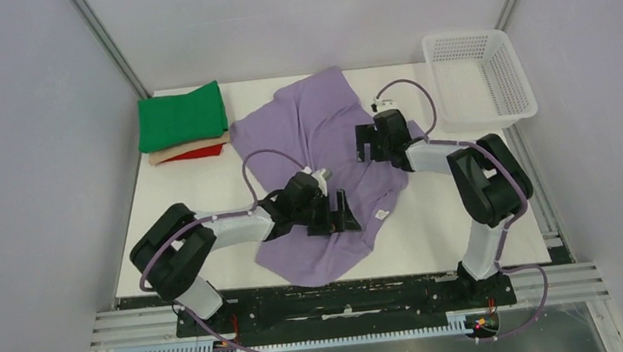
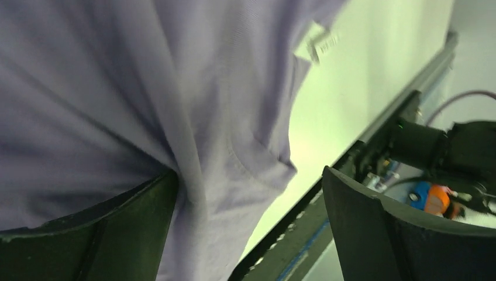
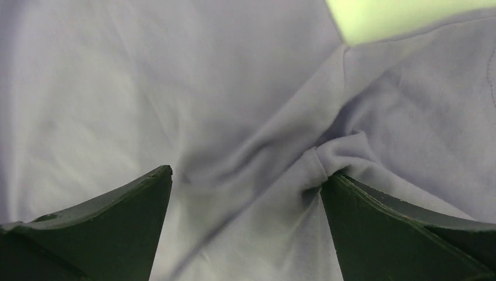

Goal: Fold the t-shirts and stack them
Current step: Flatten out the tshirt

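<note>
Across the middle of the desk [image 1: 205,196], lying rumpled and unfolded: purple shirt [image 1: 320,123], 1 end reaching toward the far edge, the other close to the arms' bases, with a small white label [image 1: 382,213] face up near its right edge.

Over the shirt's near half, just left of that label: left fingers [image 1: 345,212], spread wide and gripping nothing. From the left wrist, a long crease of purple cloth pressed against the inner face of 1 finger, with the cloth filling most of the gap. Other finger out past the shirt's edge, above bare desk and the dark frame [image 2: 292,234] at the near side. Label ahead of the tips and apart from them.

Over the shirt's right side, farther back: right fingers [image 1: 366,144], also spread wide, down close to the fabric. From the right wrist, a raised ridge of cloth running across the gap between the 2 fingers, its bunched end touching the inner tip of 1 of them. Cannot tell whether the other finger touches the shirt. Nothing pinched.

At the far left corner, well apart from both arms: a stack of 3 folded shirts, green shirt [image 1: 181,115] on top, beige shirt [image 1: 168,154] under it, red shirt [image 1: 203,152] showing at the bottom.

At the far right corner, apart from the purple shirt: white mesh basket [image 1: 509,76].
</note>
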You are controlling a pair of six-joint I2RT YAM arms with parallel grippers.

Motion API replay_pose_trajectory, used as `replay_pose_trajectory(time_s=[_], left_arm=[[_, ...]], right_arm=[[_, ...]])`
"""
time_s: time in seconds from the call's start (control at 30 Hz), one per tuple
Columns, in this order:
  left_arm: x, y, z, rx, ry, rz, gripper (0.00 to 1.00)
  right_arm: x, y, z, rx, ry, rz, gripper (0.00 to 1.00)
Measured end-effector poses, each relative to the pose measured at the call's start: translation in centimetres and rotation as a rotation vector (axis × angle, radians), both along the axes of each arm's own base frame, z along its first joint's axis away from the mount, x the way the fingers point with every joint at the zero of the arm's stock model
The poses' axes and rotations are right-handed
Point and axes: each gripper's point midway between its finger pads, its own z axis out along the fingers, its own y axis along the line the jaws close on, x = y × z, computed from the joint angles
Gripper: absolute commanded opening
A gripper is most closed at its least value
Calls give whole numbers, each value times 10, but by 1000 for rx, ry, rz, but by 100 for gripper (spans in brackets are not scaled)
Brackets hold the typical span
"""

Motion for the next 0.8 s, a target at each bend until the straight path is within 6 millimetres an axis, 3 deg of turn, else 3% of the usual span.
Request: replay_pose_trajectory(time_s=[0.13,0.27,0.43,0.5,0.6,0.7,0.8], left_arm=[[-16,-47,3,-79,32,-102,100],[-11,-99,8,-142,34,-156,100],[0,-142,15,-191,16,-178,100],[1,-145,20,-193,6,-175,100],[6,-135,26,-139,-24,-136,100],[16,-106,45,-46,-111,-54,100],[37,-69,83,33,-242,81,100]], right_arm=[[41,24,2,20,-31,63,98],[74,48,4,33,-63,153,98],[101,56,9,-27,-69,233,98],[104,48,17,-57,-71,236,98],[104,23,36,-85,-82,206,98],[95,-6,76,-91,-133,161,98],[80,-20,126,-65,-218,144,98]])
